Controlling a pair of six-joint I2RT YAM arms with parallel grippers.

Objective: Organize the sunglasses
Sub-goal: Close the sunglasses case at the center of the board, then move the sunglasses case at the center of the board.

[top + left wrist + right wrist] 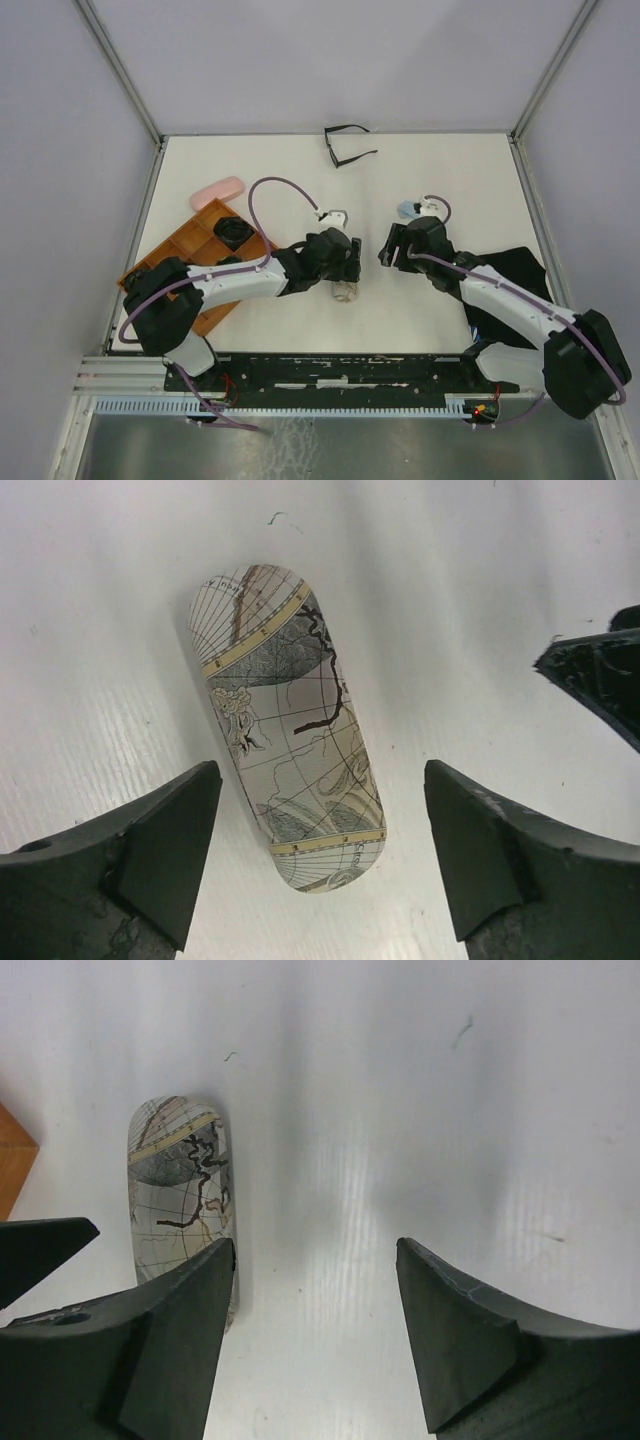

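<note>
A thin black-framed pair of sunglasses point(345, 146) lies open at the table's far edge. A dark pair point(233, 232) sits in a compartment of the wooden tray point(178, 243). A map-patterned case point(288, 725) lies shut on the white table. My left gripper point(322, 780) hangs open just above the case's near end, one finger on each side and neither touching it. In the top view this gripper point(345, 270) hides most of the case point(346, 292). My right gripper point(315, 1250) is open over bare table, with the case point(180, 1185) just outside its left finger.
A pink case point(217, 192) lies behind the tray. A black cloth point(512, 268) is spread at the right under the right arm. A small pale-blue object point(406, 209) shows beyond the right wrist. The tray's corner point(12, 1160) shows in the right wrist view.
</note>
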